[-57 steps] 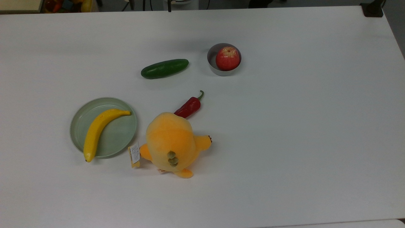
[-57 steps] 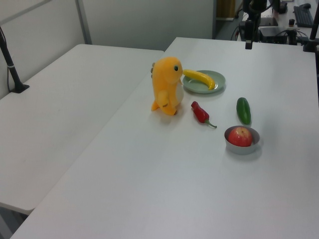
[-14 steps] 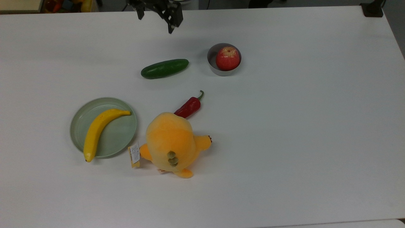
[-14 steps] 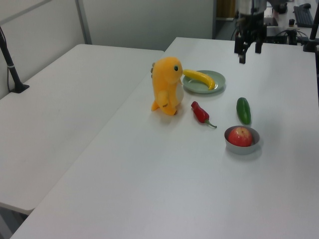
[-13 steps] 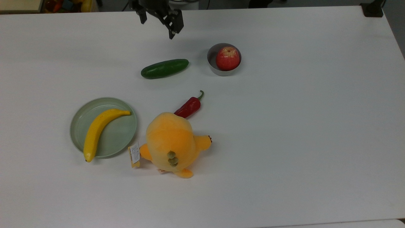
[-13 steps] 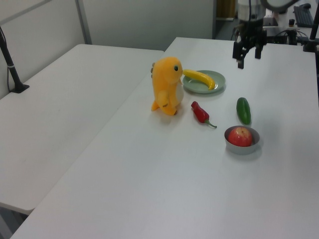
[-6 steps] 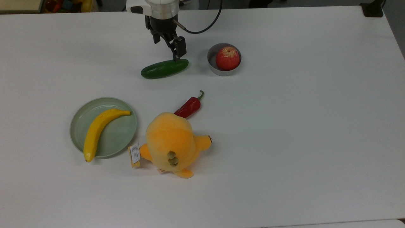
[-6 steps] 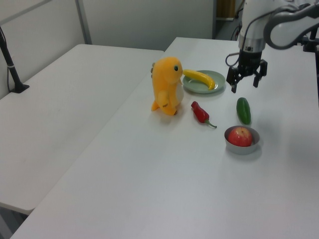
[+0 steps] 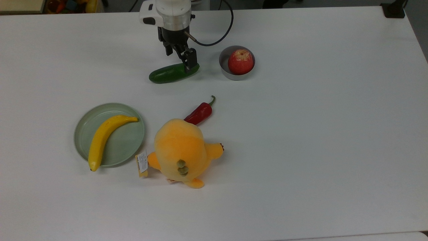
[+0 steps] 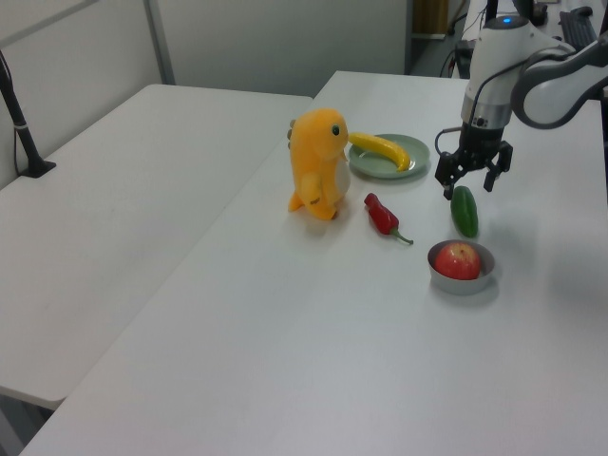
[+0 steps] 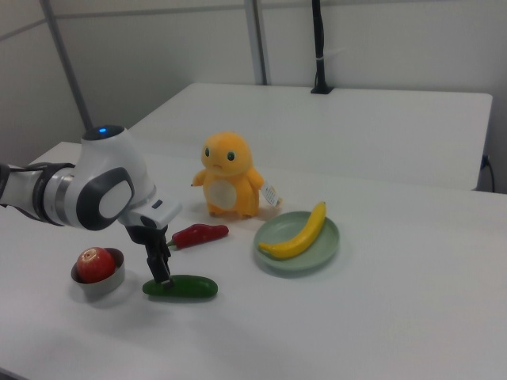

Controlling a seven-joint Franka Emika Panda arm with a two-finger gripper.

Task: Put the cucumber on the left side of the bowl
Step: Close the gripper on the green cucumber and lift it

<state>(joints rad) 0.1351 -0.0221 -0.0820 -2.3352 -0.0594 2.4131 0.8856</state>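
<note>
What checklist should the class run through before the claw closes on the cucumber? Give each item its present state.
1. Claw open: ok, its fingers are spread in the left view.
2. Claw over the cucumber: ok, it sits at the end nearer the bowl, not mid-length.
3. Fingers down at the cucumber's level: not yet, they are still above it and coming down.
4. Cucumber lying flat on the table: ok.
5. Bowl holds only the apple, cucumber apart from it: ok.
6. Chili pepper and plush toy away from the claw: ok.
</note>
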